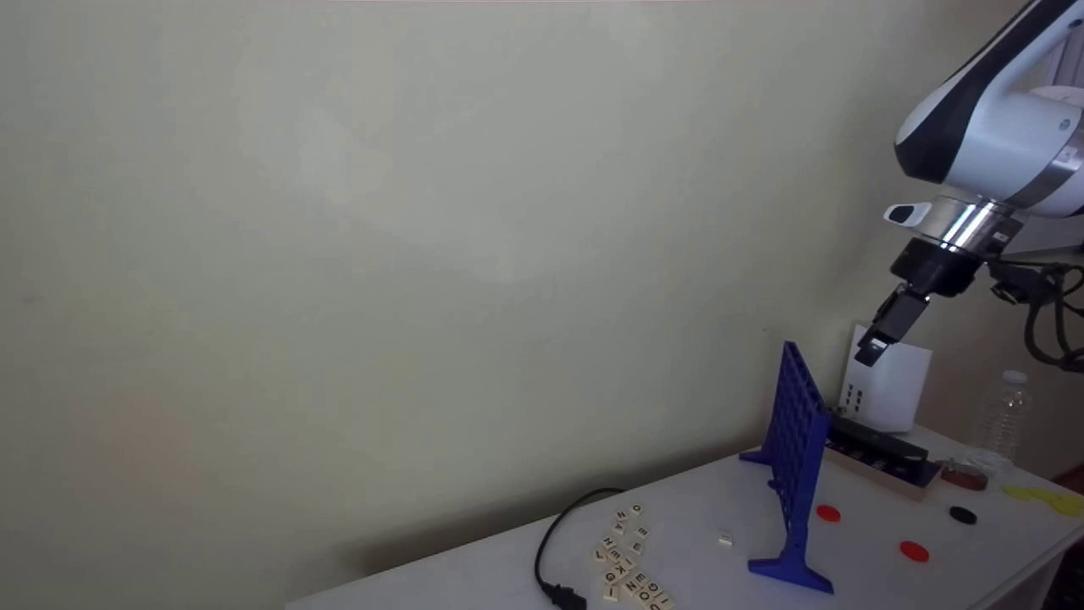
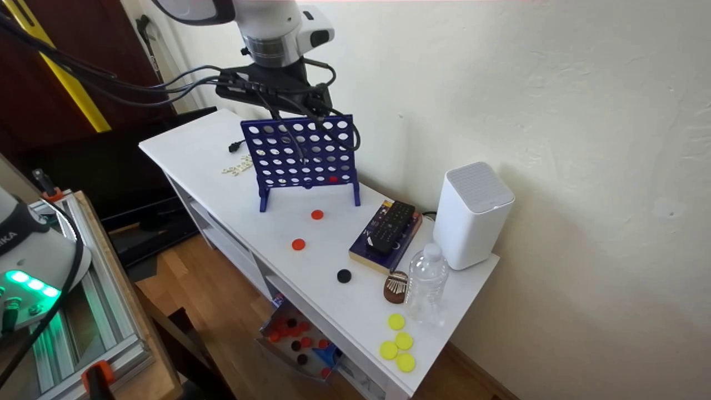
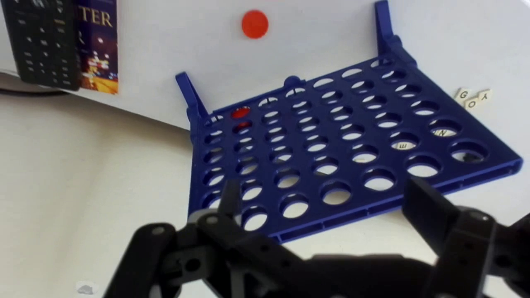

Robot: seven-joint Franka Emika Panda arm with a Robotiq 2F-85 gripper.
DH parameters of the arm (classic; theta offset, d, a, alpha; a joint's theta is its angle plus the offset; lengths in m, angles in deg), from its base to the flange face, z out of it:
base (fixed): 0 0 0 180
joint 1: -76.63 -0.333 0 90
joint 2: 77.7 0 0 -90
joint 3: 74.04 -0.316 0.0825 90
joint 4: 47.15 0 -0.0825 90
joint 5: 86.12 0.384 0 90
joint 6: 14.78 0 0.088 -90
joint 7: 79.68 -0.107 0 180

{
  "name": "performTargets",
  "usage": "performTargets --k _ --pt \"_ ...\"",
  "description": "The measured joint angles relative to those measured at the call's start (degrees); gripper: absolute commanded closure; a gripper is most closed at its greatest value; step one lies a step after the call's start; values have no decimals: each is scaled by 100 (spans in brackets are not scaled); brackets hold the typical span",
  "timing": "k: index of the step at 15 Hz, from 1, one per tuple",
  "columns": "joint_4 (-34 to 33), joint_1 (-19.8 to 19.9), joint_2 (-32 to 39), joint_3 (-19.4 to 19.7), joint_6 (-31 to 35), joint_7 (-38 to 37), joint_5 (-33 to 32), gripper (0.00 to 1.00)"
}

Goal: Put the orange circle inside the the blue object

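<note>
The blue object is an upright game grid with rows of round holes on two legs, in both exterior views [image 1: 796,440] [image 2: 303,153] and the wrist view [image 3: 314,136]. Red shows in the lowest holes of one column. Two orange-red circles lie flat on the table: one near the grid [image 1: 828,513] [image 2: 316,214], one farther out [image 1: 914,551] [image 2: 298,244]. The wrist view shows one such circle [image 3: 255,24]. My gripper [image 1: 871,350] [image 3: 325,190] is open and empty, above the grid's top edge level. An exterior view hides its fingertips.
On the white table [image 2: 311,266] are a black disc [image 2: 344,276], a book with a remote [image 2: 389,228], a kalimba [image 2: 395,287], a bottle [image 2: 427,280], a white box [image 2: 472,216], yellow discs [image 2: 404,340], letter tiles [image 1: 622,563] and a cable [image 1: 542,542]. A wall stands behind.
</note>
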Motion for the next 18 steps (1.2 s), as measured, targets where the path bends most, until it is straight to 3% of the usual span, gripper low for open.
performTargets --k 10,14,18 --pt "586 174 -507 453 -1 -1945 -2781 0" --pt "689 203 -651 550 -145 -2166 -3204 0" --pt "693 190 -638 557 -148 -2174 -3211 0"
